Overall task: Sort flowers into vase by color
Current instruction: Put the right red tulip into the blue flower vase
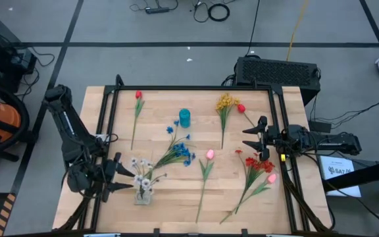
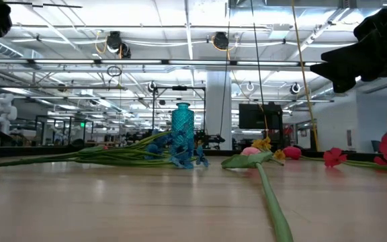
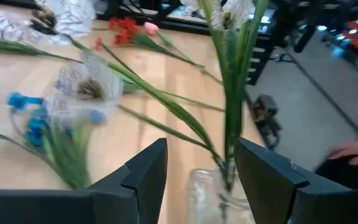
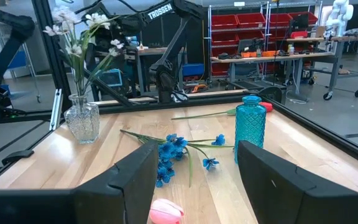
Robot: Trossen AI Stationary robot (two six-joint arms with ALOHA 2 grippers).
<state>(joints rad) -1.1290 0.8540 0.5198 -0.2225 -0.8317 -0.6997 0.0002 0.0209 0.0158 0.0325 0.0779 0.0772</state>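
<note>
My left gripper (image 1: 125,180) is open and raised over the table's near left part, next to a clear glass vase (image 1: 143,195) that holds white flowers (image 1: 141,172). In the left wrist view the vase (image 3: 209,194) and its green stems (image 3: 232,106) stand just ahead of the gap between my fingers, untouched. My right gripper (image 1: 251,135) is open and raised at the right side, by a red flower (image 1: 241,108). A red tulip (image 1: 138,95), a blue spray (image 1: 181,151), a yellow spray (image 1: 226,101), a pink tulip (image 1: 210,155) and a red spray (image 1: 258,164) lie flat on the table.
A teal glass vase (image 1: 184,118) stands upright and empty near the table's far middle, also in the right wrist view (image 4: 250,127). Another pink tulip (image 1: 271,178) lies by the right edge. A black frame rail (image 1: 189,87) borders the table. A person's hand (image 3: 353,149) shows beyond the table.
</note>
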